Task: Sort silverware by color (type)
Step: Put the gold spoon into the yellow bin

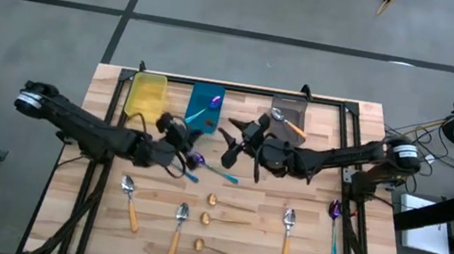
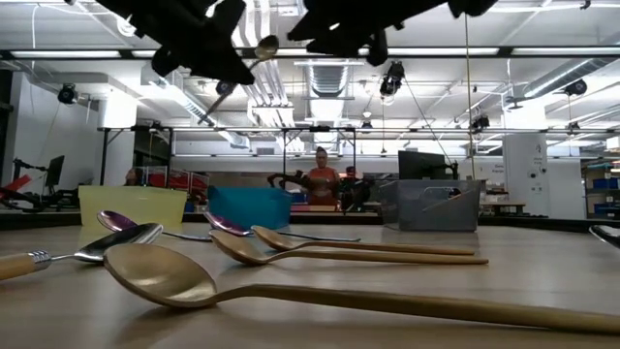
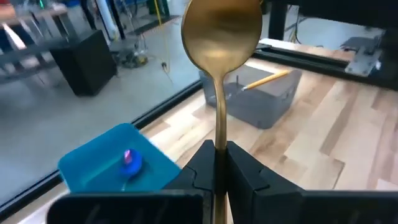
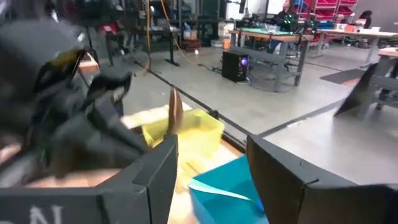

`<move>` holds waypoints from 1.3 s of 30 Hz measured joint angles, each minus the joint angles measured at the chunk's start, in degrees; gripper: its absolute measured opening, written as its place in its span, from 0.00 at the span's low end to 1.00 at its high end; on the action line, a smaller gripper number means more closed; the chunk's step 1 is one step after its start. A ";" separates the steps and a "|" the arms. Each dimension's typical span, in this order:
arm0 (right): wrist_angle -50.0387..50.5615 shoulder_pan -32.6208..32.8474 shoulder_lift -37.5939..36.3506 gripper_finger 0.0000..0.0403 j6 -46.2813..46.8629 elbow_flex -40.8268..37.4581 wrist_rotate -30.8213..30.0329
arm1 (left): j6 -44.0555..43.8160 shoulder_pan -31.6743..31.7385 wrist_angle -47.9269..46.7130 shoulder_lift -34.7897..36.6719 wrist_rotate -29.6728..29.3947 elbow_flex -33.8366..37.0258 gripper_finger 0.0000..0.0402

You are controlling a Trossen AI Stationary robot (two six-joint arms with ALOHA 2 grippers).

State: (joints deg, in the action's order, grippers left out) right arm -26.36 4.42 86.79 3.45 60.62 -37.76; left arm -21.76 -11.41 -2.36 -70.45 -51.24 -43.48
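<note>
Gold spoon held only by its thin handle, mid-air between the two arms.

The left tool (image 3: 217,165) is clamped on the gold spoon (image 3: 221,37), bowl up, above the worktop (image 1: 308,247) near the blue bin (image 1: 204,106); the right tool (image 4: 205,165) stands part open just beside it, holding nothing. The slim handle could pivot or slip, dropping the spoon short of the yellow bin (image 1: 146,95).

- Three bins (image 1: 205,104) stand side by side along the tabletop's (image 1: 98,207) far edge.
- Middle bin holds one spoon (image 1: 214,103); right bin holds another (image 1: 286,122).
- Left claw (image 1: 190,136) and right claw (image 1: 233,146) face each other just before the bins.
- Remaining spoons (image 1: 214,222) lie in rows nearer the front edge.
</note>
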 joint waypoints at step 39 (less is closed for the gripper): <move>54.32 -13.33 -17.78 0.22 1.73 -8.44 0.90 | 8.76 62.58 -56.07 3.68 43.01 -13.23 0.00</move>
State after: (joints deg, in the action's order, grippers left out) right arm 27.95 -8.91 69.01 5.18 52.18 -36.86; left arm -13.00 51.16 -58.43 -66.78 -8.23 -56.71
